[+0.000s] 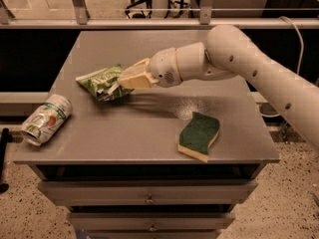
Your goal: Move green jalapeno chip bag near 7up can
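Green jalapeno chip bag [99, 81] sits at the left-middle of the surface [144, 128], right at the tip of the gripper [121, 81]. The jaws look closed on the bag's near end, pinching its right-hand edge as seen in the picture. The rest of the bag sticks out past the jaws toward picture-left. The bag's long axis runs roughly in line with the arm's reach, left to right and slightly tilted. A shadow under it suggests the bag is barely off the surface or just skimming it. I cannot tell which.

Key relation for you: the 7up can [46, 119] lies on its side at the front-left corner of the surface, partly over the edge. It is down and to the picture-left of the bag, apart from it and not touching. So the carry has to go diagonally toward that front-left corner, with the bag leading the jaws.

Judgement: the grasp is done and the transport is in hand, with the placing not yet done. Watch the free end of the bag, since it reaches the can first and could nudge it off the edge.

The sponge [199, 136] lies front-right, well apart and out of the path.
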Tool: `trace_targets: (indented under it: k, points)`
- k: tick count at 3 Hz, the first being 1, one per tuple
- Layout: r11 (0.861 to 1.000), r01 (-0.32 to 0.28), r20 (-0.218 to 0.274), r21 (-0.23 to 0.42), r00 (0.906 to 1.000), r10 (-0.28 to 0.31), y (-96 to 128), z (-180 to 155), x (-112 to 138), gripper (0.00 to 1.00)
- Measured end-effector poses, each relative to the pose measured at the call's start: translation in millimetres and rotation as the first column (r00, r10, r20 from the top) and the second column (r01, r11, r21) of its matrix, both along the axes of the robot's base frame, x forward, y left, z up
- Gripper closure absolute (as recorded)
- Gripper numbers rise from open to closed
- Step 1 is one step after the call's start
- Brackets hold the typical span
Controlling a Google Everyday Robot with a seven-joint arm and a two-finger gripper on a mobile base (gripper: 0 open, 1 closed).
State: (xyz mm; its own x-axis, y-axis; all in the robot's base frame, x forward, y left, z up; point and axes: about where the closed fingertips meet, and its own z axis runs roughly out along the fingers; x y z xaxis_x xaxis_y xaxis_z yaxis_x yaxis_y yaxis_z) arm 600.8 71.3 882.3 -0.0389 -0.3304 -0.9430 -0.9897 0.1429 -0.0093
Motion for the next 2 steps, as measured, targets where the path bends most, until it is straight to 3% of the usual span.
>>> trace_targets:
  k: [1, 2]
  points:
    - [1.000, -0.009, -0.013, 0.005, 0.9999, 0.009, 1.1, -1.0, -6.2, 0.85]
    - [1.000, -0.015, -0.028, 0.015, 0.9995, 0.015, 4.3, -2.4, -11.5, 0.62]
